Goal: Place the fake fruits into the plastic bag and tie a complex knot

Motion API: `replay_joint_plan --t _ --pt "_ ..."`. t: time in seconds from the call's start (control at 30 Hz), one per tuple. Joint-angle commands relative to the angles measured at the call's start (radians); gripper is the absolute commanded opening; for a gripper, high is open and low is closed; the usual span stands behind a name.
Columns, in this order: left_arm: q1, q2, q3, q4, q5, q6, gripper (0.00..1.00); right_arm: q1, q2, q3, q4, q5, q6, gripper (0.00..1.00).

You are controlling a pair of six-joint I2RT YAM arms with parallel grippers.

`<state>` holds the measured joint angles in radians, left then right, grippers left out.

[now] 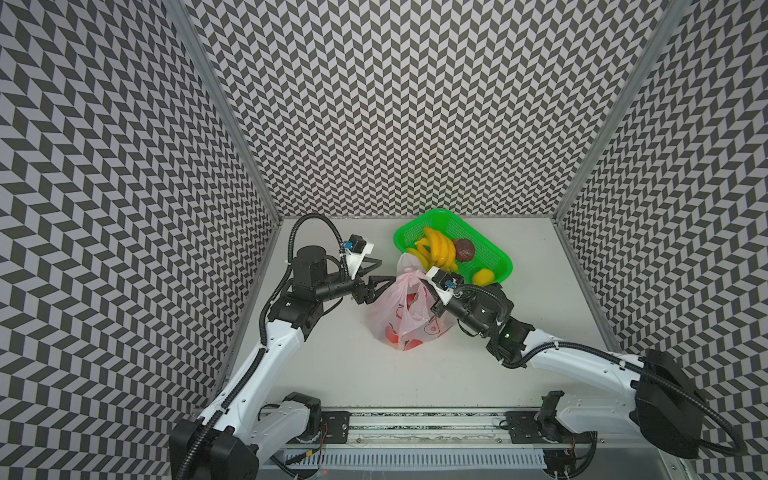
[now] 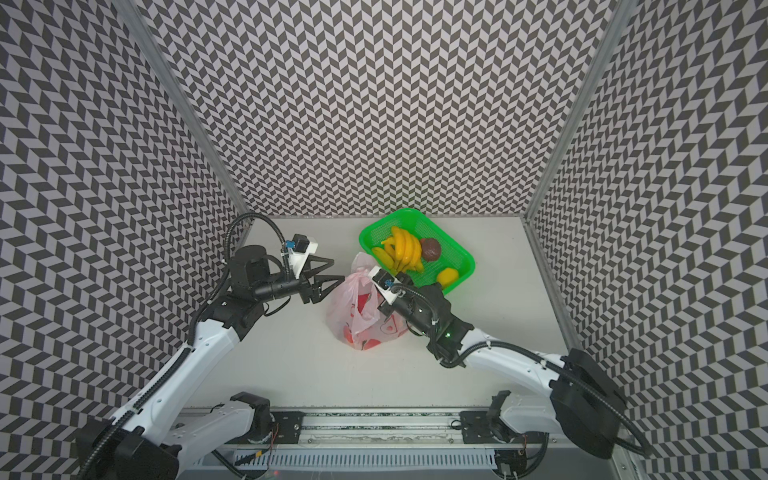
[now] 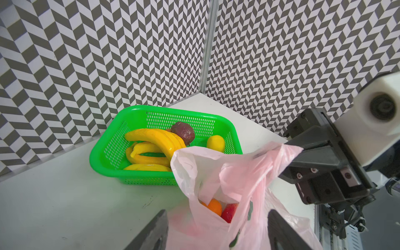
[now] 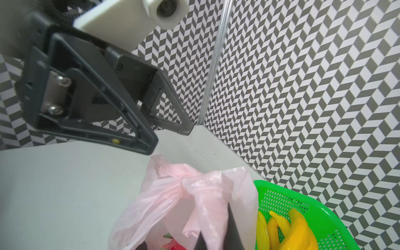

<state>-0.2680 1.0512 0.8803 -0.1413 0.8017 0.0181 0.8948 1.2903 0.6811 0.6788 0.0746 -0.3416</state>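
The right gripper [image 3: 302, 151] is clenched on a handle [image 3: 281, 149] of the plastic bag [image 1: 409, 328] mid-bench; the left gripper [image 1: 386, 270] gapes empty just beside its mouth; the bananas [image 1: 440, 249] (plus lemon [image 1: 483, 276] and a brown fruit [image 1: 464, 249]) lie beyond the bag in the green basket [image 3: 134, 179] at the far edge; the left arm is probably going for the bag's top.

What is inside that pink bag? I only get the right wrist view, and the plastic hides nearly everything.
Observer: The left wrist view looks down into the plastic bag: an orange and a strawberry lie inside.
Operator: Is anything besides bananas in the green basket?
Observer: Yes. A dark brown fruit and a lemon sit with the bananas in the basket.
Operator: What holds the bag up?
Observer: The right end effector. The left wrist view shows it shut on the bag's bunched top.
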Motion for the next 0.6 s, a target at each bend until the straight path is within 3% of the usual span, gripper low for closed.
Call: replay_joint_plan --t 0.0,0.37,0.57 --pt "0.003 -0.016 -0.042 0.059 0.067 -0.058 0.72 0.021 0.057 -0.021 0.298 0.085 0.039 0.0" --pt "-0.003 -0.054 -0.192 0.189 0.157 -0.171 0.66 0.085 0.271 -0.01 0.621 0.222 0.036 0.0" --pt "-0.051 -0.042 -0.228 0.254 0.171 -0.207 0.63 0.102 0.362 0.014 0.728 0.279 0.062 0.0"
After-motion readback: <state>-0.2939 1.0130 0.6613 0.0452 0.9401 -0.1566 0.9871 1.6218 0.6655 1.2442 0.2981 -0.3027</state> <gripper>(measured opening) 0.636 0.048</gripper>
